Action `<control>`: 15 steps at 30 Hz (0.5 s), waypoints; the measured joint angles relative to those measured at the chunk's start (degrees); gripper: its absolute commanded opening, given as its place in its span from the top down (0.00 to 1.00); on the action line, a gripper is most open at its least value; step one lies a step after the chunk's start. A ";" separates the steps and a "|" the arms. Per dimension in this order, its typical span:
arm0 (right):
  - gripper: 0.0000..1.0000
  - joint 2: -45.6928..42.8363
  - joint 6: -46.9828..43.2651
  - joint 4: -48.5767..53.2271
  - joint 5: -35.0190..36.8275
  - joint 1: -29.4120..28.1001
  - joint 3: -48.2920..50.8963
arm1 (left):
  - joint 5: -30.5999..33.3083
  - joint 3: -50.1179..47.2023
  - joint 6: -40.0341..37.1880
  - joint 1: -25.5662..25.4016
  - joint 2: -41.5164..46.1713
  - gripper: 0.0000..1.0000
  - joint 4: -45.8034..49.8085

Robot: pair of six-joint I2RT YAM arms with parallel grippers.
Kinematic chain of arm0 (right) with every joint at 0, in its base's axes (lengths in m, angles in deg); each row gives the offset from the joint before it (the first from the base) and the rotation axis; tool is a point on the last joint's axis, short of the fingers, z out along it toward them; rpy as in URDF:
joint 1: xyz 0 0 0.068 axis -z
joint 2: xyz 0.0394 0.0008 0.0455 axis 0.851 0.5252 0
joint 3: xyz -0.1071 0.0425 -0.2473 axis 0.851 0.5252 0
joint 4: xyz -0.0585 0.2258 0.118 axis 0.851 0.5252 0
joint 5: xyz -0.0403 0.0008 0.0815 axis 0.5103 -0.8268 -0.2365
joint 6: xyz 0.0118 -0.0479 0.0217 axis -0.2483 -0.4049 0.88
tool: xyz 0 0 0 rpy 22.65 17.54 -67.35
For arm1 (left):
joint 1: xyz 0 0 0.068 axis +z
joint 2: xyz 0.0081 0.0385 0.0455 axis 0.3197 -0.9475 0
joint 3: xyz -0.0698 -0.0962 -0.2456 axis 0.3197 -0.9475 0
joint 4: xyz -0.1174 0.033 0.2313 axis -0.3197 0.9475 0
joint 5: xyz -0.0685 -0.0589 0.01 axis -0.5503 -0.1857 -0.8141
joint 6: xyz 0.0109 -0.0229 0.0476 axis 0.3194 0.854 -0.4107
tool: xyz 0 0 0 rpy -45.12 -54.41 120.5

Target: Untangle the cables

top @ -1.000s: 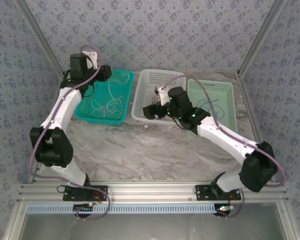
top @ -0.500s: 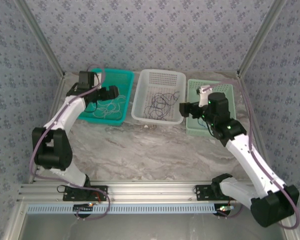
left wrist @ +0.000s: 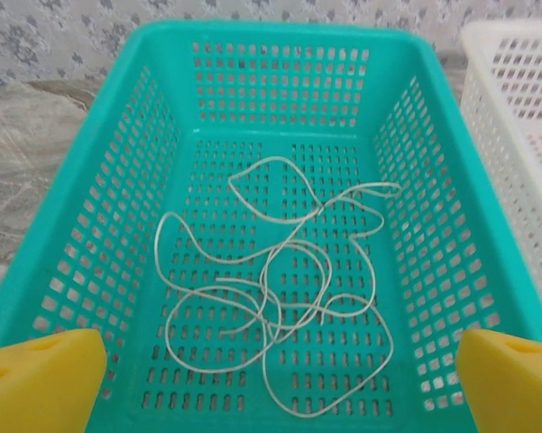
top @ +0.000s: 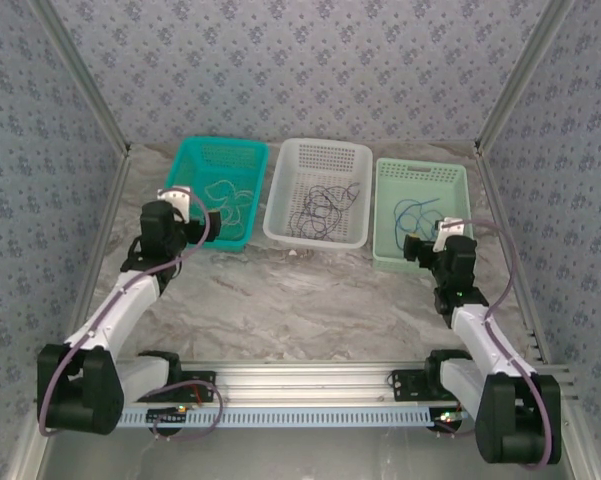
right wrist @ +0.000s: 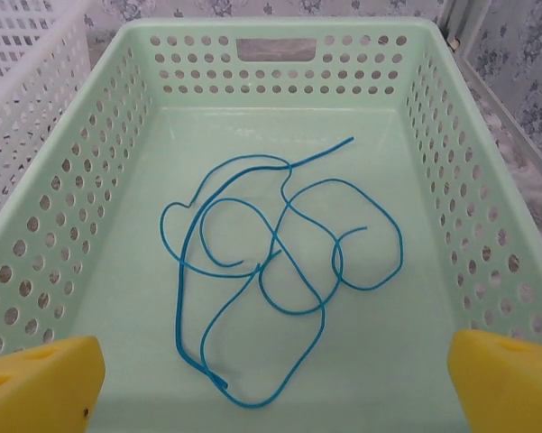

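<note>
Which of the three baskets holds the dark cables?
The white basket in the middle; the teal basket on the left holds a whitish cable and the pale green basket on the right a blue cable.

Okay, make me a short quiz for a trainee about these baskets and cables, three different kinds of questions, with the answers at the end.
1. True or false: the pale cable lies in the teal basket.
2. Which basket holds the blue cable? A teal, B white, C green.
3. Fill in: the dark cables lie in the ___ basket.

Key:
1. True.
2. C, the green basket.
3. White: they lie in the white basket, the middle one.
</note>
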 measured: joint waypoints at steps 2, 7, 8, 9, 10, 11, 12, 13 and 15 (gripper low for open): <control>0.02 2.56 -0.22 -4.50 -0.46 0.09 0.28 | -0.11 -0.70 -0.85 0.00 -1.92 0.00 -1.99; 0.03 9.66 -0.92 -13.77 -0.79 0.13 0.66 | -1.64 -2.69 -2.29 0.61 -6.25 0.00 -8.24; 0.03 11.26 -1.07 -15.19 -0.79 0.13 0.76 | -2.16 -3.58 -2.36 1.09 -6.56 0.00 -9.51; 0.03 12.35 -1.09 -16.02 -0.79 0.13 0.81 | -2.58 -4.61 -2.40 1.68 -6.75 0.01 -10.91; 0.03 13.60 -1.09 -17.14 -0.87 0.13 0.92 | -3.15 -5.70 -2.54 2.45 -6.99 0.01 -12.13; 0.03 14.58 -1.09 -18.16 -0.96 0.13 1.07 | -3.82 -6.58 -2.56 3.32 -7.32 0.00 -13.25; 0.03 15.37 -1.11 -18.99 -0.98 0.13 1.18 | -4.26 -7.06 -2.58 4.04 -7.82 0.01 -14.03; 0.03 16.11 -1.20 -19.96 -0.98 0.13 1.31 | -4.90 -7.23 -2.58 4.79 -8.57 0.00 -14.45; 0.04 17.55 -1.31 -21.68 -1.01 0.13 1.53 | -5.57 -7.23 -3.23 5.84 -9.62 0.01 -15.47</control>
